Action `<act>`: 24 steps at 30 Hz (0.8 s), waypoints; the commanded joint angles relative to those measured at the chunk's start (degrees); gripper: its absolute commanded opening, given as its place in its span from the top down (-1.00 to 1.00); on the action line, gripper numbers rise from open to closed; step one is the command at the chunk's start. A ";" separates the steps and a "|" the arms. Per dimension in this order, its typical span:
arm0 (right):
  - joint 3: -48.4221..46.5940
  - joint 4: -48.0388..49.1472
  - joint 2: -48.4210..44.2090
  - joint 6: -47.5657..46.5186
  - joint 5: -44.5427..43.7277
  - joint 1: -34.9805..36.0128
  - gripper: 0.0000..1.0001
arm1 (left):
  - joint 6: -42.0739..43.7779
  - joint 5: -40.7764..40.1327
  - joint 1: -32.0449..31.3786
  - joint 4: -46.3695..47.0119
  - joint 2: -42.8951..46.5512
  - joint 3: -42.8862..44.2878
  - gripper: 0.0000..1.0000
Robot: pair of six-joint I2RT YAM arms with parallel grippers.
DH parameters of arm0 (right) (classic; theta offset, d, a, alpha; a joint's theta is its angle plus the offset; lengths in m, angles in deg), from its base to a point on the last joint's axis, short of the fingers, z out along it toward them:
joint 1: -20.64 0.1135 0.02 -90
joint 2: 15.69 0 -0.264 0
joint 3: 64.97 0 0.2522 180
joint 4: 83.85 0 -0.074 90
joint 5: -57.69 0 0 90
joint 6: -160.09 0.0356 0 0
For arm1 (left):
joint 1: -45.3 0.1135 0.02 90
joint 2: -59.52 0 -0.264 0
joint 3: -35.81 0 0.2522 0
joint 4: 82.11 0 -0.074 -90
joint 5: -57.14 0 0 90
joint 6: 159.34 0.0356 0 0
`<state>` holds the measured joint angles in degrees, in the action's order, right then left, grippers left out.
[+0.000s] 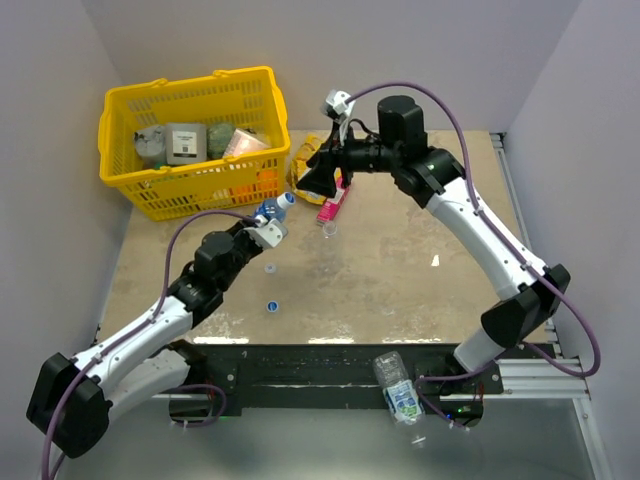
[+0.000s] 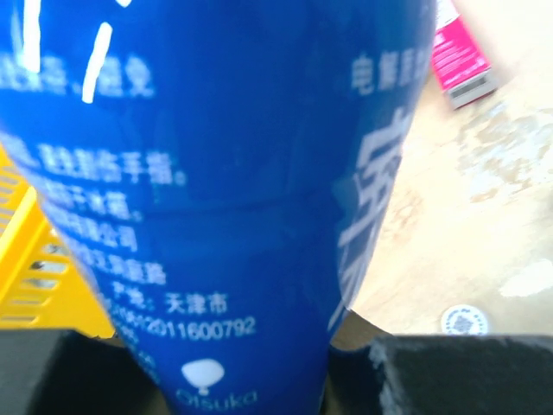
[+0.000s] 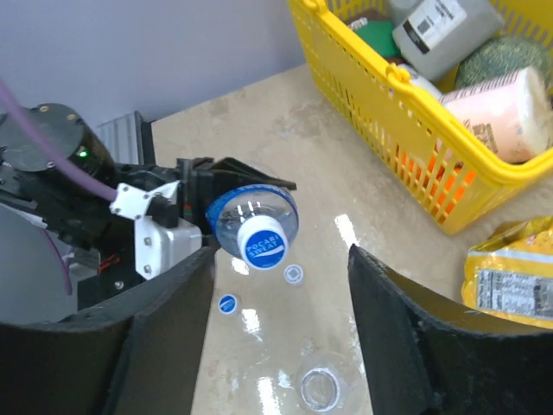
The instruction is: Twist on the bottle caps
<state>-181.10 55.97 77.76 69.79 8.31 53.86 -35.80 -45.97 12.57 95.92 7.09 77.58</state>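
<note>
Top external view gives you the score: one down, or nearly. The blue-labelled bottle (image 1: 270, 211) wears a blue cap (image 3: 262, 245) on its neck, though you cannot tell whether it is screwed tight. Two caps lie loose on the surface (image 1: 400, 270): a whitish cap (image 1: 270, 268) and a second blue cap (image 1: 271, 306), near each other ahead of your left arm. Two bottles wait: what looks like an open clear bottle (image 1: 330, 230) standing by the pink packet (image 1: 333, 205), and another bottle (image 1: 398, 388) lying at the near rail, well apart from the caps.

Your left arm reaches forward, left claw (image 1: 262, 220) clamped on the blue-labelled bottle near the yellow basket (image 1: 200, 188), neck aimed at the right arm. Your right arm arcs over, right claw (image 1: 322, 182) spread wide, facing that capped neck, touching nothing.
</note>
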 commanded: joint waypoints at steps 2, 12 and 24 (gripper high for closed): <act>3.83 4.70 -3.87 -3.65 -2.13 0.45 -0.42 | -6.20 6.24 0.39 -0.80 -1.19 4.24 1.00; 9.64 13.22 -3.98 7.58 -0.81 1.68 -0.72 | -8.93 11.51 0.47 -1.59 -2.42 9.51 1.00; 8.77 19.91 -0.29 13.48 -1.07 4.84 -0.23 | -10.07 16.61 0.56 -3.88 -2.07 11.45 1.00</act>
<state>-171.04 71.44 76.40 81.09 7.65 58.16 -43.87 -32.79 12.68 91.59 4.71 86.00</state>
